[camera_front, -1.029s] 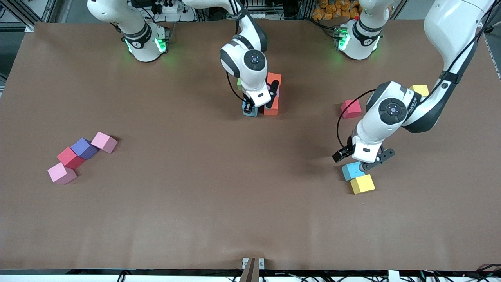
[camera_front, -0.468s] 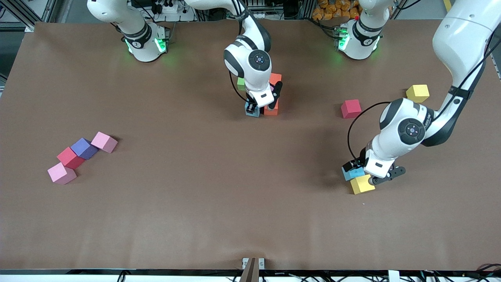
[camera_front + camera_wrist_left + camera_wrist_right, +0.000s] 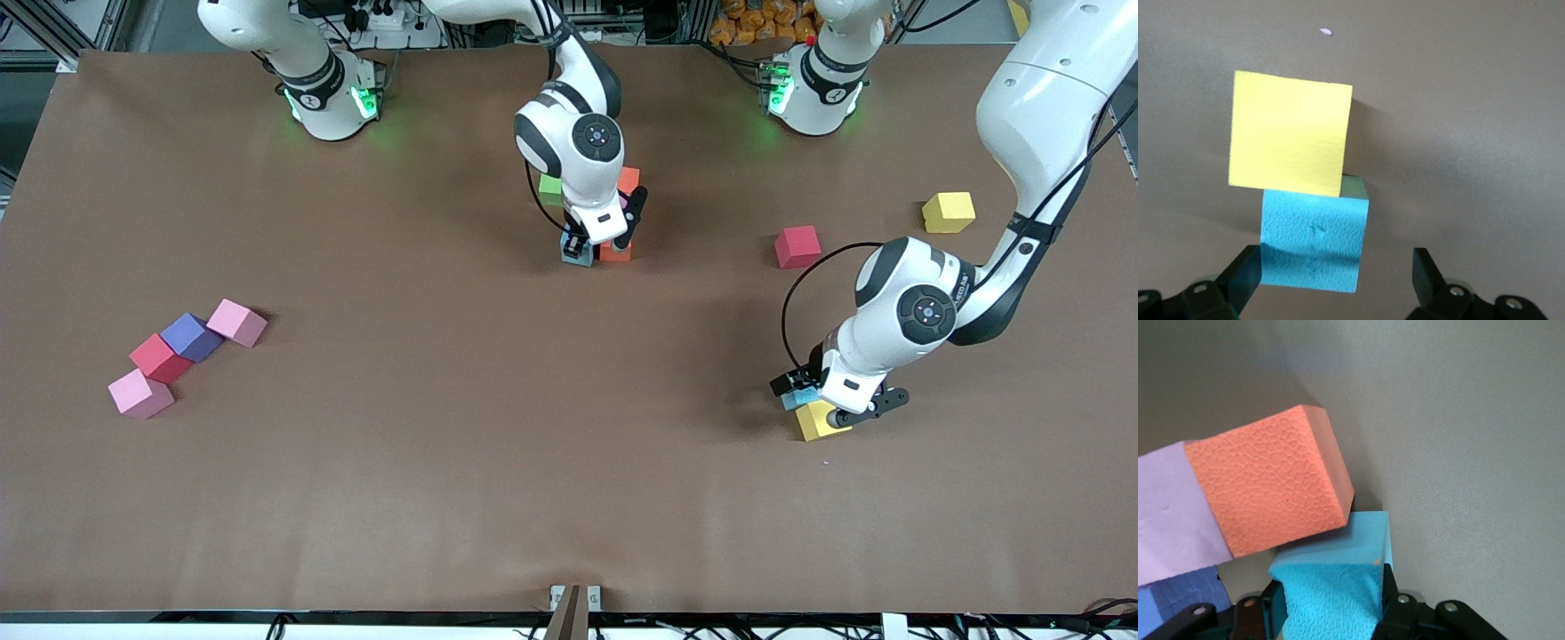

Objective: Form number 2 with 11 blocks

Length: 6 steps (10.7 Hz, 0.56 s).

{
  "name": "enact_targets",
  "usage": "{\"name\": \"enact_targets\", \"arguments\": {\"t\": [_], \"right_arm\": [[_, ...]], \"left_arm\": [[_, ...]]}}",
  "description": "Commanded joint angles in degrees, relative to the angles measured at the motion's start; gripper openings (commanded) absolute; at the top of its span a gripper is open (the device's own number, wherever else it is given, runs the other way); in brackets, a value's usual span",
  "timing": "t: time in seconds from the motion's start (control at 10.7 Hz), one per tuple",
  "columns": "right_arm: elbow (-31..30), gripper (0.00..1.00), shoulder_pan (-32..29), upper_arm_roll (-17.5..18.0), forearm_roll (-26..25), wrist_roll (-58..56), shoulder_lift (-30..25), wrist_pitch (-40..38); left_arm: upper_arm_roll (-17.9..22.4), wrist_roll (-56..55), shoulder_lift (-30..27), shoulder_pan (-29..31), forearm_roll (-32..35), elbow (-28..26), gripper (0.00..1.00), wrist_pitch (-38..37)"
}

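Blocks lie scattered across the table as the right gripper (image 3: 603,238), jaws clamped on a light blue block (image 3: 1335,587), sets it against an orange block (image 3: 1268,483) near the table's middle; the left gripper (image 3: 831,397) stands wide-jawed around another light blue block (image 3: 1313,240) touching a yellow block (image 3: 1288,130).

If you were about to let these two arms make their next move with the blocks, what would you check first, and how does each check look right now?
1. Left gripper open around the light blue block: ok.
2. Yellow block clear of that block: not ok, they touch.
3. Right gripper shut on its own light blue block: ok.
4. That block set beside the orange block: ok, they meet at a corner.
5. That block resting on the table: cannot tell.
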Motion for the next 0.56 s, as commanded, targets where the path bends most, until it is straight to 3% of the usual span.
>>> {"name": "enact_targets", "arguments": {"t": [0.0, 0.37, 0.47], "right_arm": [[2.79, 0.25, 1.12, -0.56, 3.08, 1.49, 3.14, 0.02], [3.67, 0.25, 1.38, -0.56, 3.36, 1.84, 4.03, 0.11], [3.58, 0.40, 1.47, -0.64, 3.36, 1.84, 4.11, 0.11]], "left_arm": [[3.46, 1.37, 0.98, -4.00, 1.75, 2.10, 1.00, -1.15], [3.83, 3.65, 1.06, -4.28, 1.75, 2.19, 1.00, -1.15], [3.83, 3.83, 1.06, -4.28, 1.75, 2.36, 1.00, -1.15]]}}
